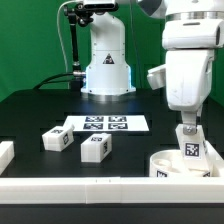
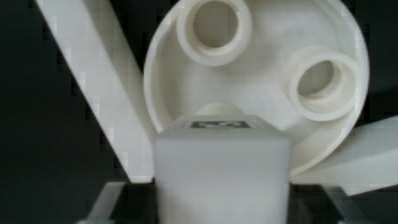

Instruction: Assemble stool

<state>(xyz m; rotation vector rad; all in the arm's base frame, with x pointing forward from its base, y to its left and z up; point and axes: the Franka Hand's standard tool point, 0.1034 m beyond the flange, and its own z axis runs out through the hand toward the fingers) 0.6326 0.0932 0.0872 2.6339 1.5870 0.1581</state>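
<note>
table, black | marker board | leg | another leg | seat

marker board, black table, green backdrop

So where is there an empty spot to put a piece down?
Bare table lies between the marker board and the seat, and behind the two loose legs at the exterior view's left. It's crowded at the seat, where the claw holds a leg.
</note>
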